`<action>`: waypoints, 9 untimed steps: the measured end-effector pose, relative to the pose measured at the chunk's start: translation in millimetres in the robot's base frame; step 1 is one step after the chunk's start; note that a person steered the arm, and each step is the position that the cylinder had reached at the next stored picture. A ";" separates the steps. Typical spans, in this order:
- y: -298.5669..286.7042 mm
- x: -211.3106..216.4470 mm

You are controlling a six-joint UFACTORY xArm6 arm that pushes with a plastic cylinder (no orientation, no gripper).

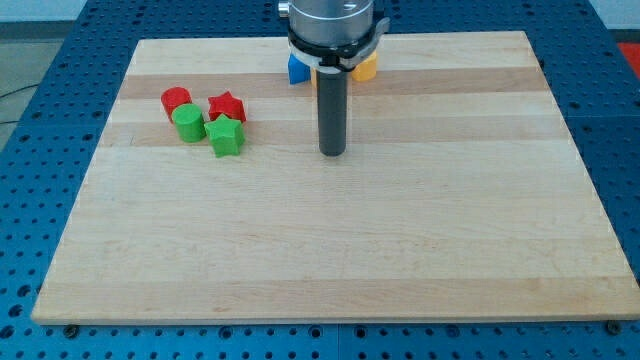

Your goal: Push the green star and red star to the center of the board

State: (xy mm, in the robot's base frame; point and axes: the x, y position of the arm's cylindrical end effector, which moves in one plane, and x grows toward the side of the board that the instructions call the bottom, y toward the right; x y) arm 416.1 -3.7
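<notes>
The green star (pixel 227 136) and the red star (pixel 227 106) sit close together at the board's upper left, the red star just above the green one. My tip (pixel 332 153) rests on the board to the right of both stars, about a hand's width from the green star, touching no block.
A red round block (pixel 176 99) and a green round block (pixel 188 123) lie just left of the stars. A blue block (pixel 297 68) and an orange block (pixel 366 67) sit at the top edge, partly hidden behind the arm. The wooden board (pixel 400 250) lies on a blue perforated table.
</notes>
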 end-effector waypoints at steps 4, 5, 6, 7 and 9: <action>-107.0 -1.0; -90.7 -4.9; -90.7 -8.6; -90.8 -6.4; -85.7 -5.6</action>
State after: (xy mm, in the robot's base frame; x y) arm 410.5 -89.4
